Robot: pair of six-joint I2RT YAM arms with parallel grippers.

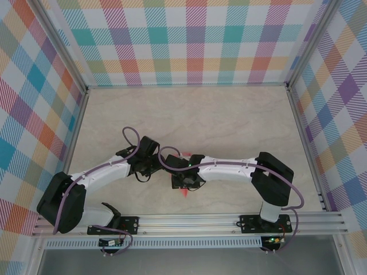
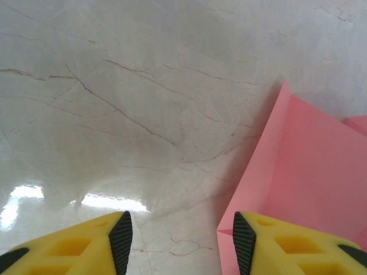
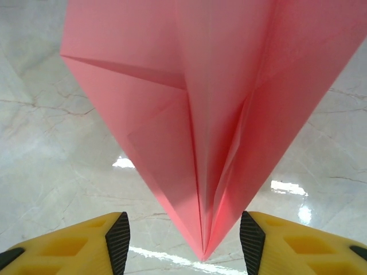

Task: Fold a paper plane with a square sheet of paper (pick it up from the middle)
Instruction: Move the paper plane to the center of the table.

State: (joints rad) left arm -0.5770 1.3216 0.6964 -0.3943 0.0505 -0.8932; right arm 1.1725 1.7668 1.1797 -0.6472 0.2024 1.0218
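Pastel plaid walls box in a pale marble-look table. On it lies the salmon-pink paper sheet, folded to a creased point with its flaps standing slightly proud. The right gripper straddles that point, yellow fingers spread and touching nothing. The left gripper hovers beside the sheet's edge, equally spread and empty. The next crease likely wants one gripper pinning the sheet's centre line while the other presses a flap flat, slowly, so the point stays aligned.
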